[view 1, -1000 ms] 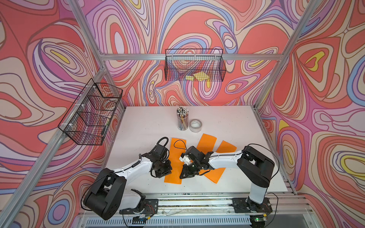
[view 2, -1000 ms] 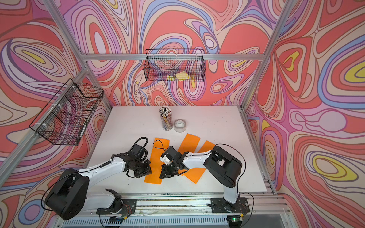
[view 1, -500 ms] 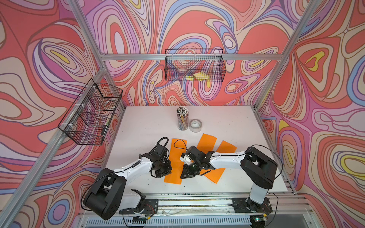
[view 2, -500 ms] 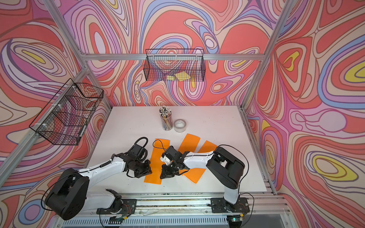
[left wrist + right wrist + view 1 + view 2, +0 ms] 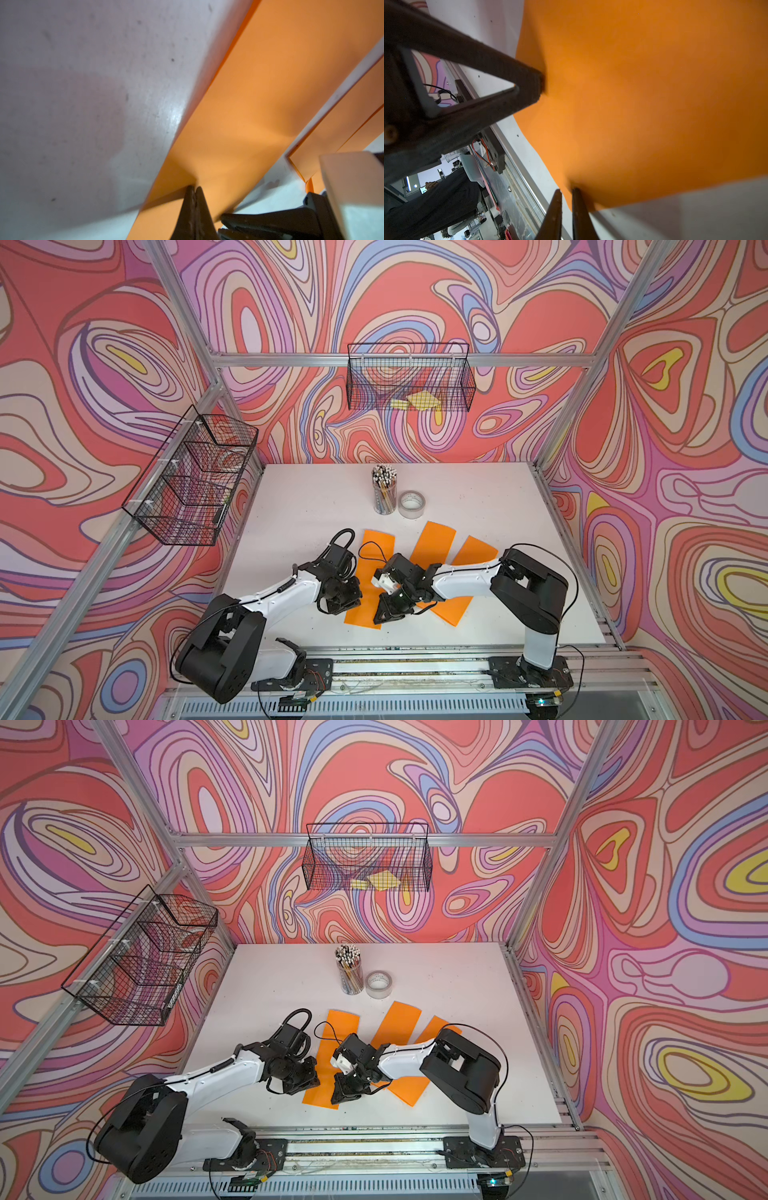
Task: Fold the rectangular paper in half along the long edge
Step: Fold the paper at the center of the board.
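Lying on the white surface [image 5: 316, 506], the leftmost orange paper [image 5: 362, 616] is pressed down inside one long edge by the closed left hand [image 5: 193, 188]; the right hand [image 5: 566, 191], nearly closed, is at the near short edge by a corner, not gripping it yet

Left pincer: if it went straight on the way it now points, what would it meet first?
The orange paper: in the left wrist view the left pincer is shut with its tips on the sheet, inside its edges, pressing on it. Depth beyond is unclear.

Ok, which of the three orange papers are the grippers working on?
The left paper, pointing straight at the pencil cup; the middle paper and right paper lie tilted.
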You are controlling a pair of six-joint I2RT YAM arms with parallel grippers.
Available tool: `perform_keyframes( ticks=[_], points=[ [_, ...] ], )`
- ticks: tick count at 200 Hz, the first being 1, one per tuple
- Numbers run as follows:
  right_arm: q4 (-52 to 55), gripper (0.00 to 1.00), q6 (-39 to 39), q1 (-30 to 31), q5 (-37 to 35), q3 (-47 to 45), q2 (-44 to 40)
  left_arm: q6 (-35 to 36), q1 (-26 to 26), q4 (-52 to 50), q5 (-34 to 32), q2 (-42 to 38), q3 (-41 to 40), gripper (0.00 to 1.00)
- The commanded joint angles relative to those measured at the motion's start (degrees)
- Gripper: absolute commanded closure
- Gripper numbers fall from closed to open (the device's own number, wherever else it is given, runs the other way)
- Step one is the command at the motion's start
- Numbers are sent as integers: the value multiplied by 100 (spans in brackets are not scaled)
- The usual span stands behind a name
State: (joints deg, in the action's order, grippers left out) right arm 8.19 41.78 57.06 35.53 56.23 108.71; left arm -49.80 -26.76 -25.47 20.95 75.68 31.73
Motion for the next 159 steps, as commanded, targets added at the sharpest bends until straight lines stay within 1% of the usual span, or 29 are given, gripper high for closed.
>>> perform_keyframes(
  ticks=[1, 60, 110, 159],
  points=[
    [244, 86, -22, 50, -78, -191, -123, -82, -22, -337, -336, 115, -89, 100],
    [516, 86, -117, 240, -149, 310, -280, -74, -33, -409, -366, 57, -88, 100],
    [456, 86, 8, 237, -249, -46, -175, -63, -34, -426, -377, 52, -88, 100],
    [417, 86, 83, 240, -373, -618, -567, -38, -37, -554, -473, -51, -57, 100]
  ],
)
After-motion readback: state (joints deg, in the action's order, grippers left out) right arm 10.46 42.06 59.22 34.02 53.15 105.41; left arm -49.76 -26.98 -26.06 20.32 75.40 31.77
